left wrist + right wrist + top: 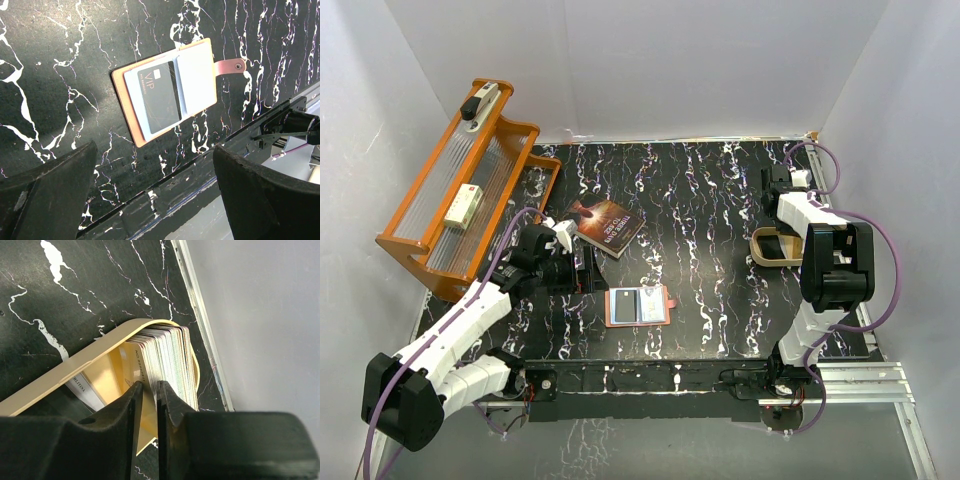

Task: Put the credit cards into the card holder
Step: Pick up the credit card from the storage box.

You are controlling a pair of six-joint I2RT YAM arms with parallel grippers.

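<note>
cards (170, 357): thin, stiff, slick, packed upright in tin (75, 367), right side; pinch one top edge | right gripper (150, 387): narrowed over stack, grip unclear | left gripper (154, 150): spread wide above wallet (197, 70), two cards already in

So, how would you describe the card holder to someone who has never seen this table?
Look at the black marbled table, near its front edge, midway between the two arms. The card holder lies open and flat there. Unlike the larger book behind it, it is reddish-brown with a snap tab.
</note>
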